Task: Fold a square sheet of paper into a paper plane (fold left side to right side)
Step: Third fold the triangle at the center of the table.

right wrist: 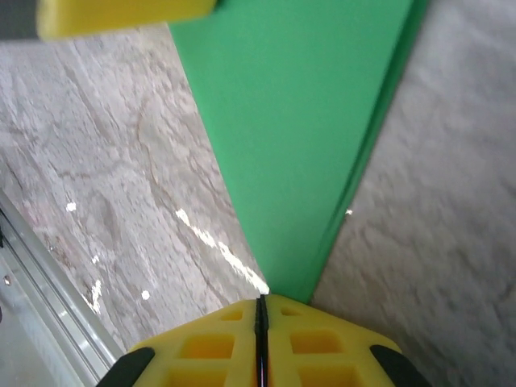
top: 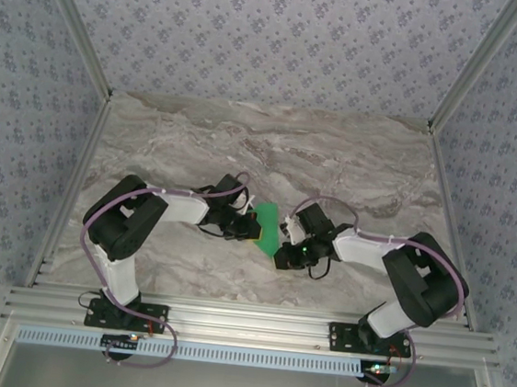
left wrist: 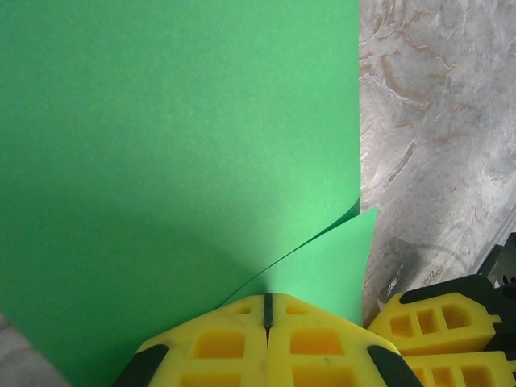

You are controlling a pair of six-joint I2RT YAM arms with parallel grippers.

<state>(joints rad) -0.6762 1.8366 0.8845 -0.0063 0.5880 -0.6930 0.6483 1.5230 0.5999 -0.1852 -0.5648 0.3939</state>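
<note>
Pinching the square sheet of paper (top: pixel 267 227) from both sides, mid-fold, at the near middle of the marble table (top: pixel 354 167).
Shut tight with the left gripper (left wrist: pixel 268 300) on the sheet's left corner, where two layers gape; still closing with the right gripper (right wrist: pixel 261 300) on the sheet's right corner, probably to keep edges aligned for creasing. Around the sheet, bare marble; beside the sheet, only crowding fingers in the way.

Paper (top: pixel 267 229) sits over the near middle of the table (top: pixel 354 167), left jaws at its left edge, right jaws at its right.
</note>
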